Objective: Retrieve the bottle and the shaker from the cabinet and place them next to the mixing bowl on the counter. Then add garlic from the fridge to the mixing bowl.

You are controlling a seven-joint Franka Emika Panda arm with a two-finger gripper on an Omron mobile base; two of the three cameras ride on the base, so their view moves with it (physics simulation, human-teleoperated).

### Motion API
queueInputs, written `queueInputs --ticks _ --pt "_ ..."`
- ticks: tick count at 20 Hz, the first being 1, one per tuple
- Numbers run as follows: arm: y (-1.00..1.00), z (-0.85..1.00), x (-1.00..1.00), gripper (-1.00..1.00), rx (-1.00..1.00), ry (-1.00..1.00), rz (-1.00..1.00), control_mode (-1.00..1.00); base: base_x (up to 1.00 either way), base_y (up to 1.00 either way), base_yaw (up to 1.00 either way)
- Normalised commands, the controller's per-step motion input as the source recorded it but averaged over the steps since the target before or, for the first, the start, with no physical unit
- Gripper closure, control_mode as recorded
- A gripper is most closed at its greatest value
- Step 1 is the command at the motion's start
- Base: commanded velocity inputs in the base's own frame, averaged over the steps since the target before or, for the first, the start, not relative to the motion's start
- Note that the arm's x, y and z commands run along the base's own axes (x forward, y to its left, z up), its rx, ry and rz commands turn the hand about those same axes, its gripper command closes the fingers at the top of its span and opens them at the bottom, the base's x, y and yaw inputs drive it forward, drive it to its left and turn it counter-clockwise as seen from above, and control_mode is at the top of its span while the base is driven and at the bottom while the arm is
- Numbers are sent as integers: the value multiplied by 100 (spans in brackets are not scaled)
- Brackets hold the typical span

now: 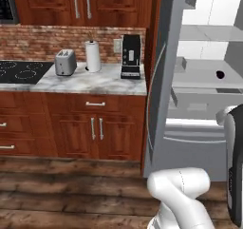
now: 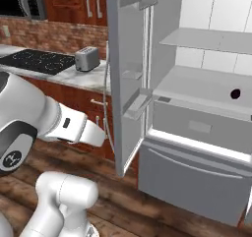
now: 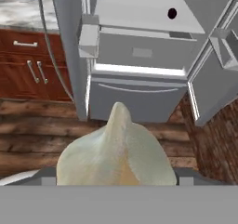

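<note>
Matt grey metal fridge; veined marble counter.

Item: white Franka Panda arm, dark joints, two-finger gripper.

- Lower arm link: rounded white segment rising from the bottom of the left base view, bent at a joint; in the right base view it stands at lower left.
- Upper link: broad white segment with a dark joint ring, close to the right base camera at the left edge; a slimmer white link runs on from it to the right and slightly down.
- Far link: upright white segment with a dark side panel, at the right edge of the left base view.
- Gripper: fingers mostly hidden; jaws set either side of the garlic, holding it.
</note>
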Motion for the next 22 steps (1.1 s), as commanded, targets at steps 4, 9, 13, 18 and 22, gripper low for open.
queueInputs --ticks 4,9,13,18,22 --pt "0 0 0 100 0 0 0 100 11 90 40" --pt "0 0 0 100 0 0 0 100 2 88 48" --pt "0 0 0 100 0 0 0 100 73 99 48" --pt "0 0 0 100 0 0 0 100 100 91 38" --pt "0 0 0 100 0 0 0 100 100 95 25"
